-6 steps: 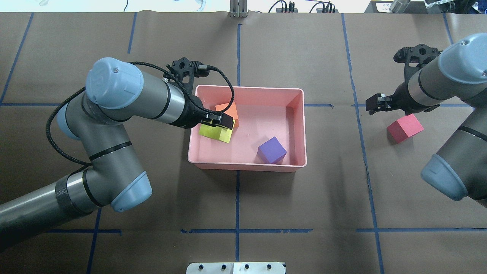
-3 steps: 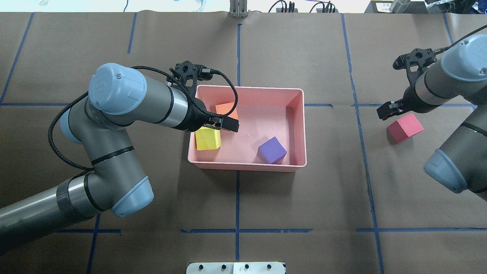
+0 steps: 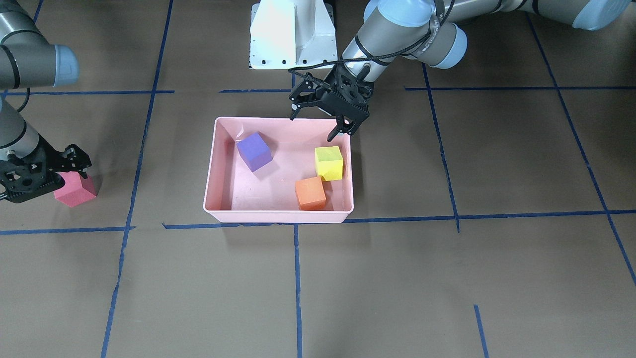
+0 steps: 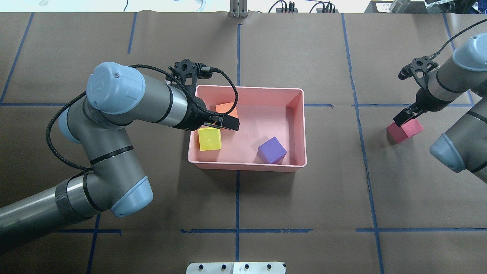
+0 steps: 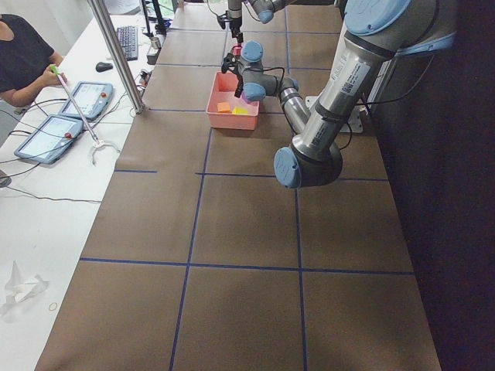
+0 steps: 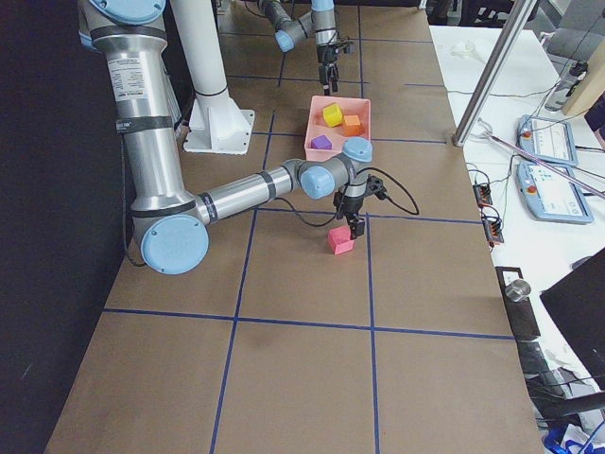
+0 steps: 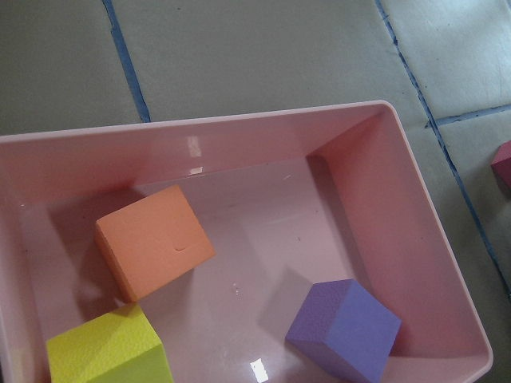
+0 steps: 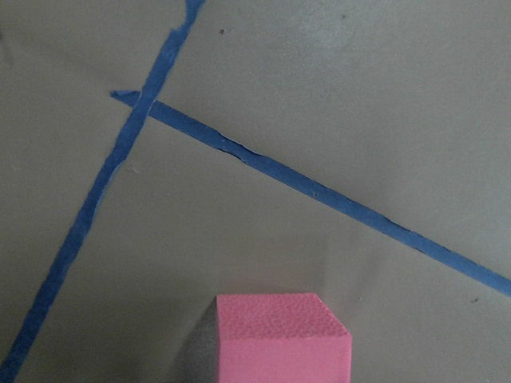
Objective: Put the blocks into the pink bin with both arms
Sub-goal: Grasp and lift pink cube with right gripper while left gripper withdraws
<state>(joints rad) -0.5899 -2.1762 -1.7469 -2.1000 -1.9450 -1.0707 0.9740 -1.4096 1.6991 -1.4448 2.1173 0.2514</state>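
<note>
Red-pink block [image 4: 406,131] beneath downward-pointing right tool [image 4: 401,119], perhaps touching.

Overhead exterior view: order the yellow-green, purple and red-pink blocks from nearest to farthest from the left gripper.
1. Yellow-green block, beside the left gripper, in the pink bin.
2. Purple block, bin's right side.
3. Red-pink block, outside, far right.

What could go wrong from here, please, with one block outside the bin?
The right gripper sits over one edge of the red-pink block, so an off-centre pinch may twist or drop it. The left gripper hangs open over the pink bin; if it lingers, the arms could collide there.
</note>
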